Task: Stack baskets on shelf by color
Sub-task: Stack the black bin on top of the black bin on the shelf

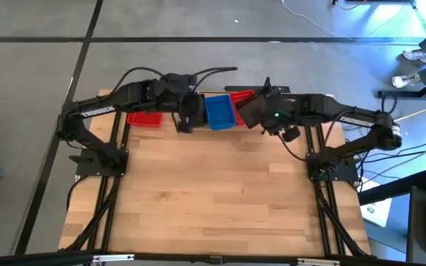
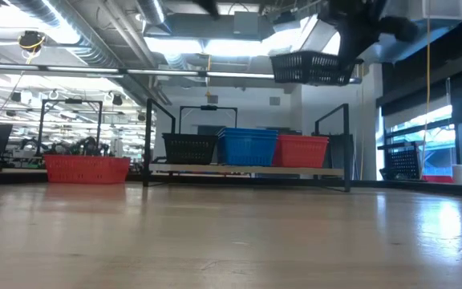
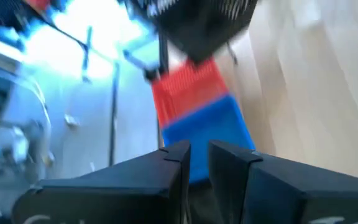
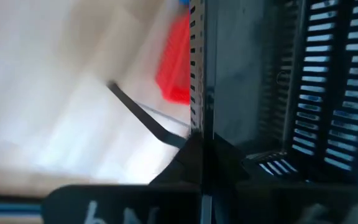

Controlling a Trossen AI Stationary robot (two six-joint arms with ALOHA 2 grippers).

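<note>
The shelf (image 2: 247, 170) stands at the table's far edge and carries a black basket (image 2: 189, 148), a blue basket (image 2: 249, 147) and a red basket (image 2: 299, 150) side by side, each resting on its base. Another red basket (image 2: 87, 168) sits on the table left of the shelf. My right gripper (image 4: 201, 155) is shut on a second black basket (image 2: 311, 68), held high above the shelf's right end. My left gripper (image 3: 199, 158) hangs open with a narrow gap above the shelf's left part (image 1: 186, 118), facing the blue basket (image 3: 210, 130). My right gripper pinches the lifted black basket by one side wall at its rim (image 4: 197, 93), one finger inside the basket and one outside. The basket is lifted clear of shelf and table and hangs nearly level beside the fingers (image 2: 311, 68).
The shelf's thin black upright posts (image 2: 148, 136) (image 2: 346, 144) rise at its ends. The wide wooden tabletop (image 1: 213, 199) stretches toward the near edge in front of the shelf. Both arms' bases and cables flank the table's left and right sides.
</note>
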